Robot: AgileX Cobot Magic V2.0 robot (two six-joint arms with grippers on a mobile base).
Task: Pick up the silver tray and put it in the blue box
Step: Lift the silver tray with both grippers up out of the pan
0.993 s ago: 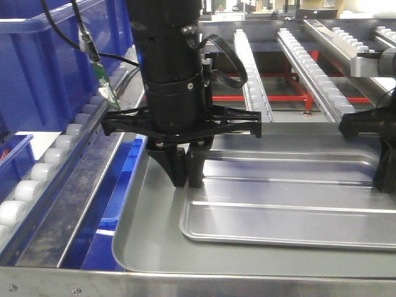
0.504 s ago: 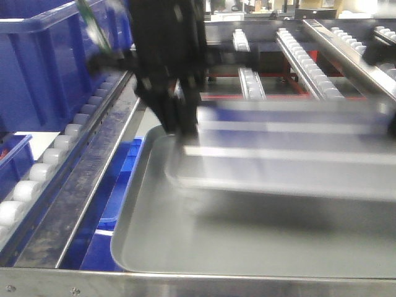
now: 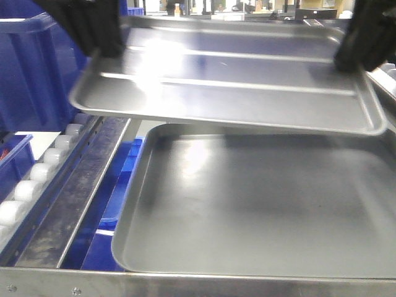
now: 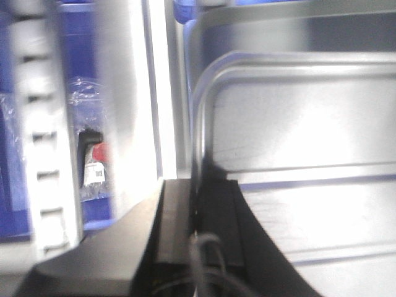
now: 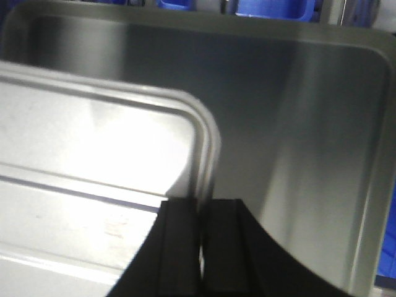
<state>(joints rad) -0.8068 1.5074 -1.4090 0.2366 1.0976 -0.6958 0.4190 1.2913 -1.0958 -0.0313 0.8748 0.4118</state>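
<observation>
The silver tray hangs in the air, tilted a little down to the right, its two long ridges showing. My left gripper is shut on its left rim and my right gripper on its right rim. In the left wrist view the black fingers pinch the silver tray's rounded edge. In the right wrist view the right gripper clamps the silver tray's rim near a corner. The blue box stands at the far left, beside the tray's left end.
The larger dull grey tray lies directly under the lifted one, also in the right wrist view as the grey tray. A roller rail runs along the left. A small blue bin sits below it. A metal front ledge borders the near side.
The silver tray lay inside the grey tray with the left gripper shut on its edge. Both grippers have now raised it clear and carried it upward and to the left.
</observation>
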